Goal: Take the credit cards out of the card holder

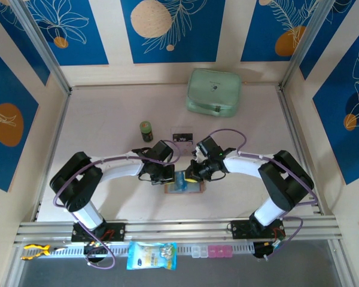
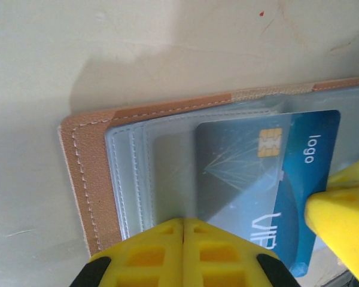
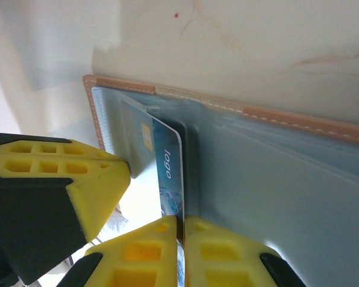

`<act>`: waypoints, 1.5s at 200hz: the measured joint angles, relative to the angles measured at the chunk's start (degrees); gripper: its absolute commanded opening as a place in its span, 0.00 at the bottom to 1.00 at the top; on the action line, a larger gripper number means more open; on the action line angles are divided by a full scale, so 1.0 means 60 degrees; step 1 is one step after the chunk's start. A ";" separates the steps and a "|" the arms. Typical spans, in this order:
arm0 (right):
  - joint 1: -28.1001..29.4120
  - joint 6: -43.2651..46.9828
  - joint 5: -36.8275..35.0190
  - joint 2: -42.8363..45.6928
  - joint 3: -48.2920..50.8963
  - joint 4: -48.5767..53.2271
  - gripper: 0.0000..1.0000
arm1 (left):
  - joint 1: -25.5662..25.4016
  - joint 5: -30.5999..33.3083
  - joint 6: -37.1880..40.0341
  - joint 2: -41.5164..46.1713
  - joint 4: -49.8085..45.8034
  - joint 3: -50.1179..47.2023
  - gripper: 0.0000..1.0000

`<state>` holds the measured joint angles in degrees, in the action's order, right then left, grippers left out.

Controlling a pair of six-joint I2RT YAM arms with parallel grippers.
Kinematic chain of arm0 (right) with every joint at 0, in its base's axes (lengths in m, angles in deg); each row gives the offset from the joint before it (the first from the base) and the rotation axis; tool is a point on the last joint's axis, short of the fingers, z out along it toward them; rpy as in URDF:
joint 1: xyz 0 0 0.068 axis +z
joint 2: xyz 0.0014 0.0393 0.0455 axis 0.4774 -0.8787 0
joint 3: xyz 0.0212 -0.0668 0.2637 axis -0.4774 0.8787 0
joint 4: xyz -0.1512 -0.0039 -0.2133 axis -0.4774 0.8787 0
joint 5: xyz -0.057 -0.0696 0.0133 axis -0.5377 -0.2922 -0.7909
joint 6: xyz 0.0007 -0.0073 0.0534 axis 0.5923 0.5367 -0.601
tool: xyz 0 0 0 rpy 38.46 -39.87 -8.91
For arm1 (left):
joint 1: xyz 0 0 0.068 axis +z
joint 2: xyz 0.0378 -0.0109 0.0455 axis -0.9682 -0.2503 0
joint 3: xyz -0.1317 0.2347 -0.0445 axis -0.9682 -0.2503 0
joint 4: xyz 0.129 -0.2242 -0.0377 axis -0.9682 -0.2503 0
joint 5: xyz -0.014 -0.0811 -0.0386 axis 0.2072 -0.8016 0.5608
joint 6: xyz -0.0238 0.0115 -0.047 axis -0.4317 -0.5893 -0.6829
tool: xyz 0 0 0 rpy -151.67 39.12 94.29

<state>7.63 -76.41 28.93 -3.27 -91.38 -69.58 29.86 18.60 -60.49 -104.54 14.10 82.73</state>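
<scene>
while card holder point(image 2: 84, 156) lies open by middle of tabletop point(image 1: 107, 113) near edge, it is apparently pinned flat by closed, empty left gripper point(image 2: 183, 226); blue credit card point(image 2: 311, 156), half out of pocket, pinched edgewise by right gripper point(image 3: 180, 226) for withdrawal.

Left arm point(image 1: 116, 167), right arm point(image 1: 246, 162): white tubular links between bulky black joint housings, black bases. A purple cable point(image 1: 227, 133) loops loosely along each arm. Left gripper point(image 2: 183, 224) and right gripper point(image 3: 179, 222): yellow plastic wedge fingers point(image 2: 149, 248), faces moulded with a grid of rounded rectangular recesses, set on black mounts.
</scene>
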 measured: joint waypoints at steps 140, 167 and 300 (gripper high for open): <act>-0.0280 0.2178 -0.0699 0.1002 -0.0780 0.1887 0.00 | 0.0000 0.0015 0.0000 0.0106 -0.0055 -0.0073 0.01; -0.0317 0.3483 -0.0794 0.1002 -0.1512 0.2473 0.00 | 0.0000 0.0091 0.0040 0.0138 -0.0102 -0.0080 0.02; -0.0302 1.1493 -0.1967 0.0710 -0.3759 0.5184 0.00 | 0.0044 0.0645 0.0076 0.1089 -0.0444 -0.0142 0.11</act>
<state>5.81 -7.45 17.12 0.99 -113.94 -38.47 30.12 22.47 -60.03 -98.01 11.43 81.87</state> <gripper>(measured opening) 0.050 0.097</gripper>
